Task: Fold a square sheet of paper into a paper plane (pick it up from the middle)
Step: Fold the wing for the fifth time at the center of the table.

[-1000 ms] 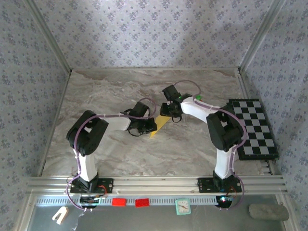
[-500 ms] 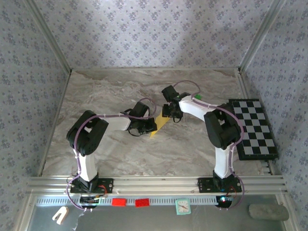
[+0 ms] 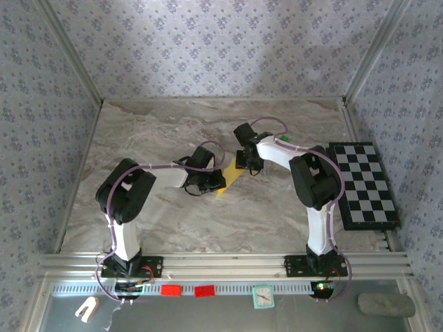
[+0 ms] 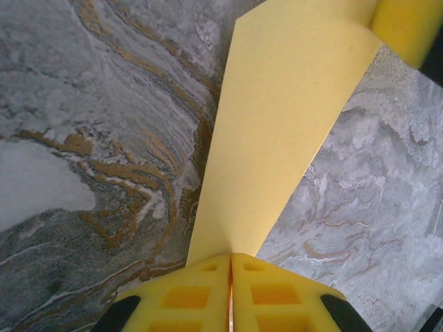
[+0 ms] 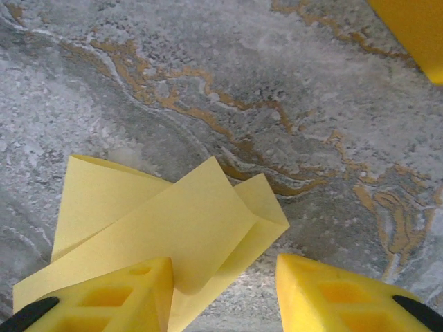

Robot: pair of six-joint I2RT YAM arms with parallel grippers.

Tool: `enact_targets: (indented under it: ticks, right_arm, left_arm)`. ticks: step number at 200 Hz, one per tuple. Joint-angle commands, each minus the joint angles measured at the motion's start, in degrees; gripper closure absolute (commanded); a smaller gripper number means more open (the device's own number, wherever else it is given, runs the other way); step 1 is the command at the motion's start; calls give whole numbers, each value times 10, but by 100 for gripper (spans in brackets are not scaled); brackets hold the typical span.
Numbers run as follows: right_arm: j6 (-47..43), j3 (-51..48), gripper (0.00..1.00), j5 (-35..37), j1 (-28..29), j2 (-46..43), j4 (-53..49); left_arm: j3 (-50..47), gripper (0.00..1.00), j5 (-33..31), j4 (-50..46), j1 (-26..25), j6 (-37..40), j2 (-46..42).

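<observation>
The jaws of the left gripper (image 4: 230, 259) are pressed together on the narrow pointed end of the paper plane (image 4: 277, 124), which is pinched between the two yellow fingers. From that pinch the yellow paper widens away over the marble-patterned counter (image 4: 83, 138) (whether it rests flat or is lifted slightly cannot be told).

The jaws of the right gripper (image 5: 225, 277) are held apart, with a clear gap between them. The wide, folded end of the plane is seen by the finger at the left of that wrist view. One flap reaches partway into the gap, and the other finger stands over bare marble, clear of the paper. Whether the nearer finger touches the paper cannot be told. Several overlapping layers are shown at this end, with a creased corner pointing toward the open counter.

From above, the plane is seen near the middle of the counter, stretched between the two grippers, which are brought close together from either side. A black-and-white checkered board (image 3: 363, 183) lies at the counter's right edge, well apart from the paper.
</observation>
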Motion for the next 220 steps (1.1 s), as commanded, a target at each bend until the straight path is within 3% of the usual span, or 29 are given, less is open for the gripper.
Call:
enact_targets:
  ticks: [1, 82, 220]
  right_arm:
    - [-6, 15, 58, -3, -2, 15, -19]
    - [-3, 12, 73, -5, -5, 21, -30]
    - [0, -1, 82, -9, -6, 20, -24]
  left_arm:
    - [-5, 91, 2, -21, 1, 1, -1]
    - [8, 87, 18, 9, 4, 3, -14]
    - [5, 87, 7, -26, 5, 4, 23]
